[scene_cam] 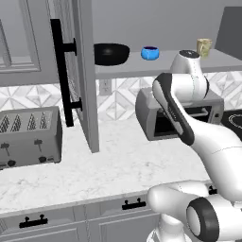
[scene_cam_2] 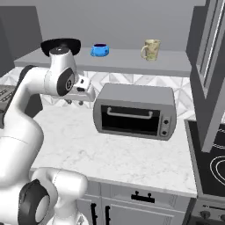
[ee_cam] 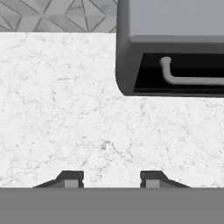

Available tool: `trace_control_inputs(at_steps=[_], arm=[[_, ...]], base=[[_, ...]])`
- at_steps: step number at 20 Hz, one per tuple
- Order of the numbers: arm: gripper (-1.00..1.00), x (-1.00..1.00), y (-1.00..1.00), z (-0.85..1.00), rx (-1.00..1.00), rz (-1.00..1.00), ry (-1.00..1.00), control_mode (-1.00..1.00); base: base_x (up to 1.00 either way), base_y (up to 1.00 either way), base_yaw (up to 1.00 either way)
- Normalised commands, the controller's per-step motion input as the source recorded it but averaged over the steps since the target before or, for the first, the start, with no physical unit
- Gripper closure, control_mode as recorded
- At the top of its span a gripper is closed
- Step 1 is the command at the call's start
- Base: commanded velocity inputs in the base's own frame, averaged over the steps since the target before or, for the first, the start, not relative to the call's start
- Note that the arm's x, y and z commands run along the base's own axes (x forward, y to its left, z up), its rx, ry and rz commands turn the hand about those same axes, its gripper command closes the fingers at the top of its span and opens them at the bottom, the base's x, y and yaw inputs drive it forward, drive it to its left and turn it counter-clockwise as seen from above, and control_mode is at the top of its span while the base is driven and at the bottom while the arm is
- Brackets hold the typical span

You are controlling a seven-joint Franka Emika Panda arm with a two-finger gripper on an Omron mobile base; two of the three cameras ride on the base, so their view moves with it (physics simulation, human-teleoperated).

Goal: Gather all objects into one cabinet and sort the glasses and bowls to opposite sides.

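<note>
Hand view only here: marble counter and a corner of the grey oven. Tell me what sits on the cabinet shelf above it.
Observer: Three things stand on the shelf: a black bowl, a small blue bowl and a pale yellowish cup.
Operator: Give me their order.
Observer: From the robot's left to right: black bowl, blue bowl, cup. The two bowls are close together and the cup stands apart.
Operator: Report the cabinet door.
Observer: The cabinet door stands swung open, just left of the black bowl, with its long black handle facing left.
Operator: Say what else is on the counter.
Observer: A grey toaster sits further left, beyond the open door.
</note>
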Motion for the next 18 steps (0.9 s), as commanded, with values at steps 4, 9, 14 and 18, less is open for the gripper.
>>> trace_control_inputs(at_steps=[4, 9, 14, 18], arm=[[-1.00, -0.03, 0.00, 0.00, 0.00, 0.00, 0.00, 1.00], [-1.00, 0.00, 0.00, 0.00, 0.00, 0.00, 0.00, 1.00], [-1.00, 0.00, 0.00, 0.00, 0.00, 0.00, 0.00, 1.00], [-1.00, 0.00, 0.00, 0.00, 0.00, 0.00, 0.00, 1.00]], base=[[-0.62, -0.13, -0.03], [-0.95, -0.38, -0.44], [-0.60, -0.04, -0.75], [-0.48, -0.01, -0.79]])
